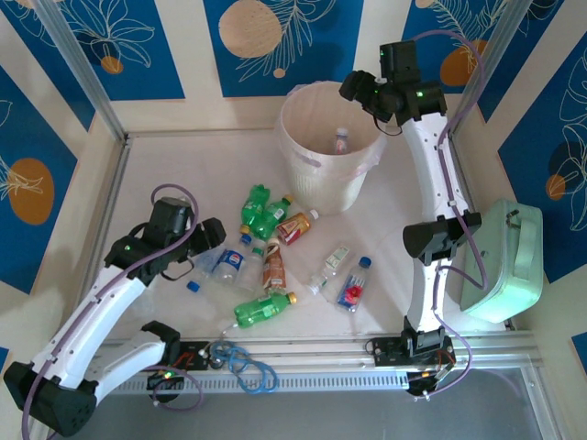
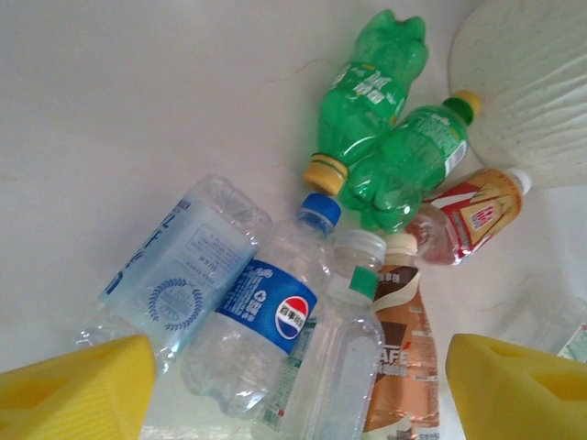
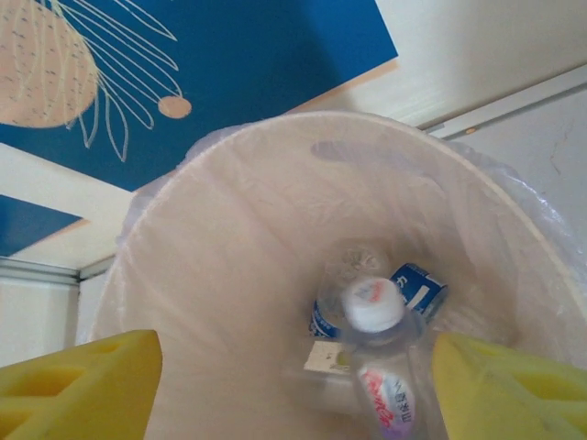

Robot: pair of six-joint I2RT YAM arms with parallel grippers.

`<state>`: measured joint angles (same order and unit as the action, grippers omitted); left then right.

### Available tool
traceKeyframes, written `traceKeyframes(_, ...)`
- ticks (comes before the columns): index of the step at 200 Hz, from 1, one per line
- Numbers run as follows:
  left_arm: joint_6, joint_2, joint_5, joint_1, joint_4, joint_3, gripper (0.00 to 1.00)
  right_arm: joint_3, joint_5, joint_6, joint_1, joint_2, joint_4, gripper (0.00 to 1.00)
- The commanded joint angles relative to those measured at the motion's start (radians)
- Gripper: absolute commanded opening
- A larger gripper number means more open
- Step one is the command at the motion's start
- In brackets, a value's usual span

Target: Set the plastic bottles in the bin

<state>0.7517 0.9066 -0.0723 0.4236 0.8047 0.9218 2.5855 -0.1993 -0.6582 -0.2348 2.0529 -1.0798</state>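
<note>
White tabletop, blue-and-cream flower panels behind it, and we start on the left. The left gripper hangs low over the heap of plastic bottles, yellow fingers spread wide, gripping nothing. Right under it lie a clear water bottle, a blue-labelled clear bottle beside it, a green-capped clear bottle and a brown-labelled bottle. Beyond them two green bottles lie touching, with an amber red-labelled bottle just beside. Nearer the front edge a third green bottle lies on its side, and two clear ones lie to its right. All of these are on the table, outside the bin at the far middle. Over its rim sits the right gripper, fingers parted wide, clamped on nothing. A blurred white-capped bottle is falling into the bin. Far right is a mint-green case.
</note>
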Motion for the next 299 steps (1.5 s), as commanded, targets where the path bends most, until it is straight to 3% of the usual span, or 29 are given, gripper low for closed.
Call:
traceKeyframes(1, 0.001, 0.003, -0.010, -0.014, 0.043, 0.003, 0.84, 0.070, 0.033, 0.006, 0.003, -0.014, -0.012, 0.83)
traceKeyframes(14, 0.001, 0.003, -0.015, -0.015, 0.057, 0.004, 0.86, 0.089, 0.045, 0.008, 0.003, -0.014, -0.022, 0.87)
traceKeyframes(52, 0.013, -0.023, -0.052, -0.015, 0.125, -0.006, 0.86, 0.100, 0.052, 0.009, -0.021, -0.067, -0.083, 0.87)
traceKeyframes(98, 0.016, -0.095, -0.108, -0.017, 0.228, -0.010, 0.88, -0.196, 0.019, 0.086, -0.168, -0.283, -0.019, 0.86)
traceKeyframes(148, -0.014, -0.116, -0.138, -0.017, 0.336, -0.002, 0.89, -0.564, -0.132, 0.107, -0.397, -0.526, 0.070, 0.86)
traceKeyframes(185, -0.041, -0.132, -0.140, -0.017, 0.316, -0.034, 0.90, -0.800, -0.230, 0.025, -0.541, -0.672, 0.071, 0.86)
traceKeyframes(240, 0.011, -0.069, -0.049, -0.017, 0.264, -0.092, 0.93, -1.089, -0.317, -0.176, -0.705, -0.817, 0.059, 0.85)
traceKeyframes(299, 0.001, -0.010, -0.093, -0.015, 0.230, -0.148, 0.96, -1.210, -0.317, -0.235, -0.731, -0.854, 0.090, 0.85)
